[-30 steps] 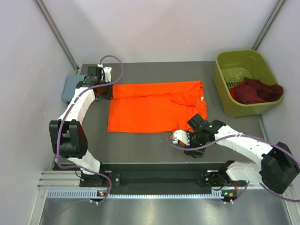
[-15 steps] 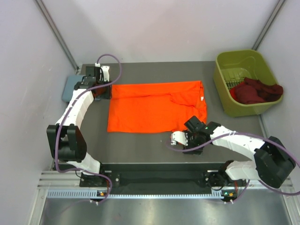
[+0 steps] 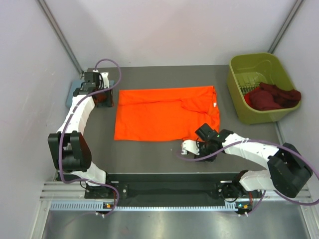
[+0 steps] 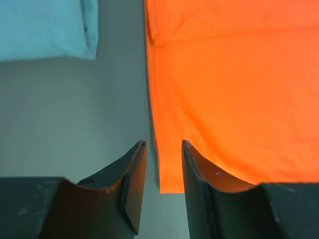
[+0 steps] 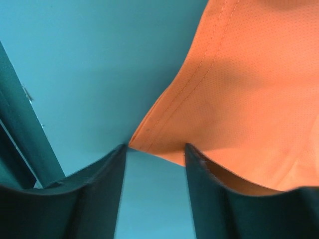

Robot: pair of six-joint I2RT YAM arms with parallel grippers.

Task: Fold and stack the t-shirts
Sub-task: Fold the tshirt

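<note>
My overhead camera looks down from behind the arms over the whole counter (image 3: 149, 152), while each wrist camera looks closely at a different edge of the same orange t-shirt (image 3: 164, 114).

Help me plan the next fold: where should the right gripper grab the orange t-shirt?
Probably the stitched hem corner of the orange t-shirt, just ahead of the right gripper. Come from the near side, jaws straddling it: it lies flat, pointing that way.

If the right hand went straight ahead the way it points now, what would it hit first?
Probably the hemmed corner of the orange t-shirt, lying just ahead between the fingertips of the right hand, though depth is unclear.
</note>
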